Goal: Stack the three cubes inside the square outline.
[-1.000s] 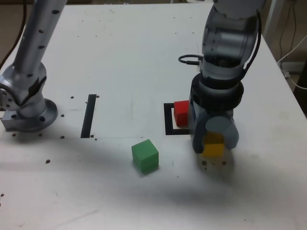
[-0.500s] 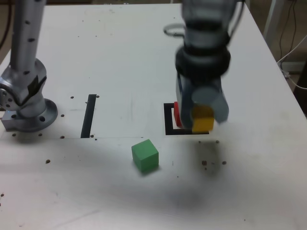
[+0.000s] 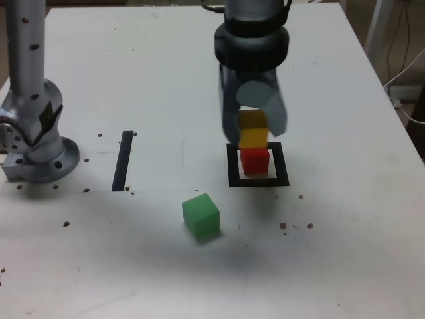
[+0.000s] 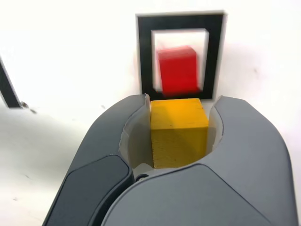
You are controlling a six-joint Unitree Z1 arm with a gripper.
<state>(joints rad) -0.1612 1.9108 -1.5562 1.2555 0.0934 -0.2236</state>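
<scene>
The red cube [image 3: 254, 160] [image 4: 178, 69] sits inside the black square outline [image 3: 233, 167] [image 4: 146, 52]. My gripper [image 3: 253, 129] [image 4: 179, 134] hangs just above it, shut on the yellow cube [image 3: 253, 137] [image 4: 179, 132], which is clear of the table and seems slightly above the red one. The green cube [image 3: 201, 215] lies alone on the table, nearer the camera and to the exterior view's left of the outline.
A straight black strip [image 3: 123, 160] [image 4: 8, 88] lies to the exterior view's left of the outline. The arm's metal base [image 3: 36, 149] stands at that view's far left. Small dark specks dot the white table [image 3: 166, 80].
The gripper has lifted the yellow cube off the table and carried it toward the exterior view's left and back, from beside the outline to above the red cube.
</scene>
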